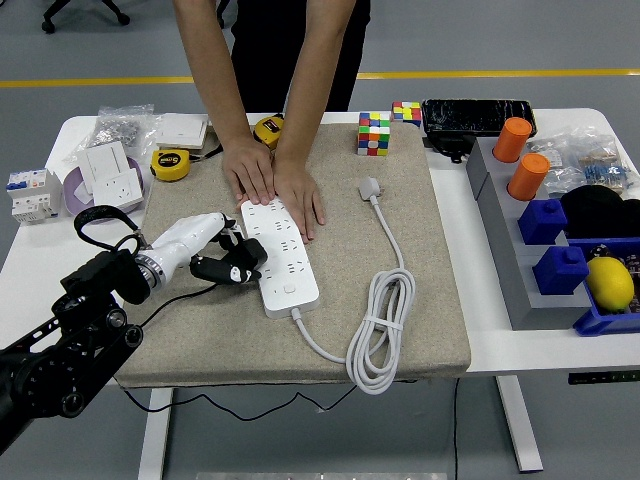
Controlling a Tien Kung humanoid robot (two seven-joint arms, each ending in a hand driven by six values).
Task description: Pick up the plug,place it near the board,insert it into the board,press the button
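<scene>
The left robot hand [213,252] is reaching in from the lower left, its black fingers [200,232] wrapping round a black plug [235,268] and grasping it. A thin black cord is trailing from the plug back under the arm and off the front of the pad. The plug is sitting low over the left long edge of the white power strip [279,255], at about the strip's middle. Whether it is touching the strip is too close to call. It is not seated in any socket as far as the head view shows.

By my reading, the pick-up is done and the plug is being brought to the board, so the second step is about complete. Insertion is yet to come: the plug is already over the left side of the strip's top face and needs lining up with one of the sockets. The button press is also outstanding; the switch appears to lie near the strip's near end, where its white cable [380,330] is leaving and coiling on the pad.

A person is standing at the far side of the bench [470,345], pressing both hands [272,180] flat on the far end of the strip and the pad beside it, seemingly steadying it. The strip's own white plug [371,187] is lying loose on the pad, well apart from the work.

The right robot hand is not showing.
</scene>
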